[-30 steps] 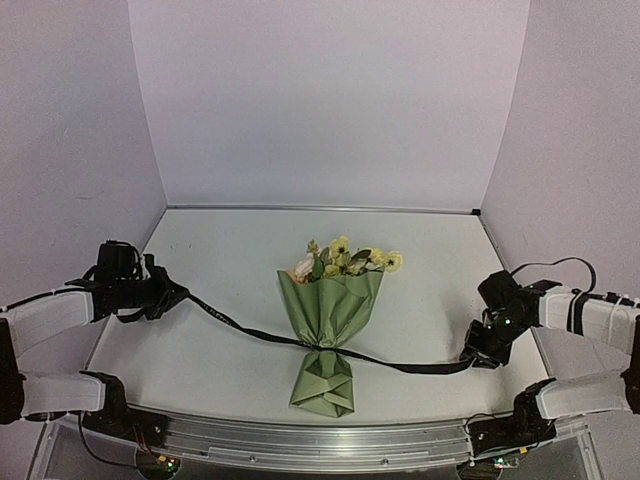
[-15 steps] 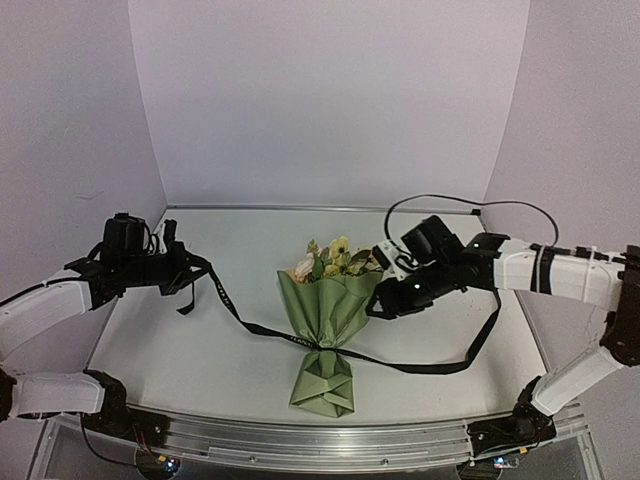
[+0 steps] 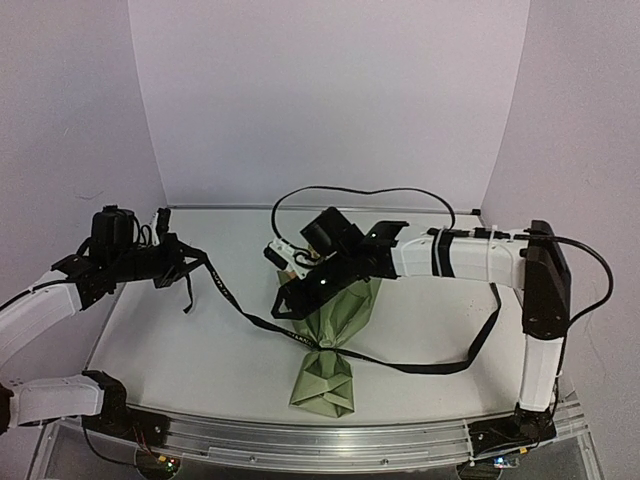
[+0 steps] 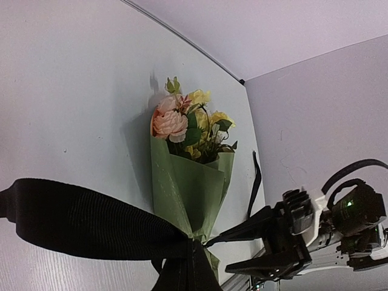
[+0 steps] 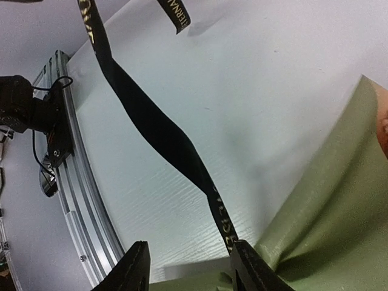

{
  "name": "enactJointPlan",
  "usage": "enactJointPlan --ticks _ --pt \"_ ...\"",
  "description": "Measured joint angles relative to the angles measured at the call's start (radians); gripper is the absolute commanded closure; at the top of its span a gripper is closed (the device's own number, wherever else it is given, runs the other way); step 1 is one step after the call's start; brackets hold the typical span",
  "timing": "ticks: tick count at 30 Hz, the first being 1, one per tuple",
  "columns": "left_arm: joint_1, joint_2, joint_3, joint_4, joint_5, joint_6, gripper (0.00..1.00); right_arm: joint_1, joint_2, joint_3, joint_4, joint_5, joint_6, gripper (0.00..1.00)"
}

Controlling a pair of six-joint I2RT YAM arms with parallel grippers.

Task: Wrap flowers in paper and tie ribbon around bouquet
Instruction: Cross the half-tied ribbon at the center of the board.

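Note:
The bouquet lies mid-table, its olive-green paper [image 3: 342, 318] pinched into a cone. The flowers [image 4: 189, 121] poke past the wide rim in the left wrist view; from above the right arm hides them. The black ribbon [image 3: 232, 303] runs from my left gripper [image 3: 178, 268], which is shut on it, down to the cone's neck. From there it trails right in a loose loop. My right gripper [image 3: 286, 298] hovers open at the cone's left edge. In the right wrist view the ribbon [image 5: 163, 136] passes close to one finger [image 5: 245, 267] but is not gripped.
The aluminium rail [image 3: 320, 445] runs along the table's near edge. White walls close in the table at the back and both sides. The right arm's black cable [image 3: 360, 192] arcs above the table. A short ribbon tail [image 3: 187, 298] hangs below the left gripper.
My right gripper has let go of the ribbon's right end and swung left across the bouquet to its left side. The left gripper lifted the ribbon and shifted slightly right.

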Motion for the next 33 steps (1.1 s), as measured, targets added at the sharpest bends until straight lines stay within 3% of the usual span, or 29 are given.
enactJointPlan --ticks 14,33 --pt "0.0 -0.032 0.006 -0.033 0.01 0.015 1.0 0.049 0.191 0.168 -0.022 0.04 -0.112 0.49" --pt "0.0 -0.037 0.008 -0.047 0.016 0.02 1.0 0.085 0.253 0.254 -0.034 0.075 -0.14 0.53"
